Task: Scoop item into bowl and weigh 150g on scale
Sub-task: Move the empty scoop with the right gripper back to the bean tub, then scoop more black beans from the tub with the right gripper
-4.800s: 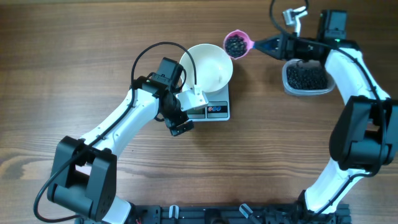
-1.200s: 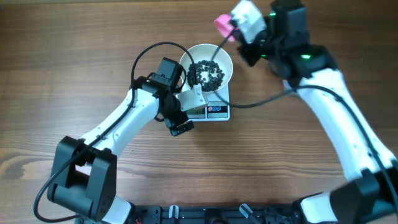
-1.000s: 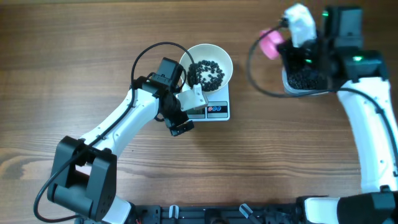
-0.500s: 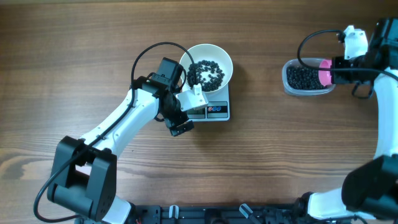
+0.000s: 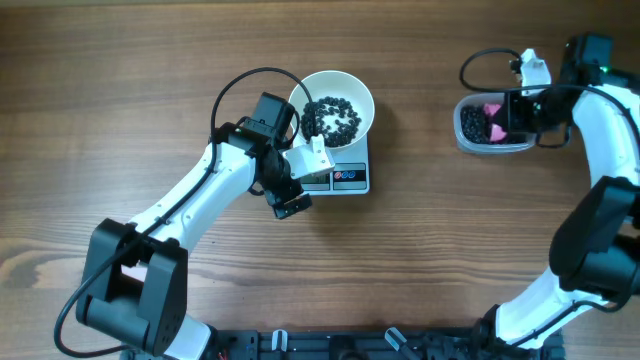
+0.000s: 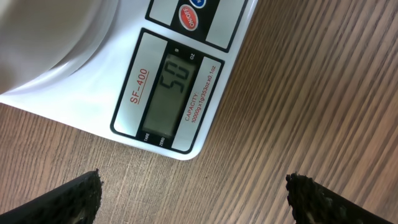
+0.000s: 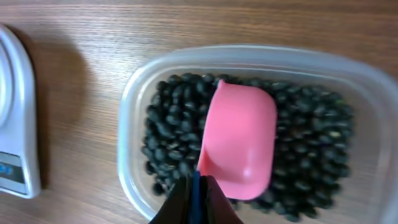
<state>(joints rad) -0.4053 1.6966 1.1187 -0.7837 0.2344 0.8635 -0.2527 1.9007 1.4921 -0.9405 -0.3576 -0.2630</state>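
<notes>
The white bowl (image 5: 337, 92) stands on the scale (image 5: 345, 178) and holds a dark layer of the item (image 5: 333, 117). The scale's display (image 6: 172, 93) reads 50 in the left wrist view. My left gripper (image 5: 289, 196) hangs open just in front of the scale's left corner, its fingertips (image 6: 79, 198) wide apart over bare wood, nothing between them. My right gripper (image 7: 194, 200) is shut on the blue handle of a pink scoop (image 7: 239, 140). The scoop (image 5: 494, 118) lies bowl-down in the heap of black pellets (image 7: 166, 140) inside the clear tub (image 5: 464, 140).
The clear plastic tub (image 7: 134, 93) sits at the right of the wooden table, well apart from the scale (image 7: 15, 112). A black cable (image 5: 240, 85) loops over the left arm beside the bowl. Bare wood lies between scale and tub.
The right arm tipped pellets into the bowl, swung right to the tub and lowered the pink scoop into the heap. The left arm has stayed still.
</notes>
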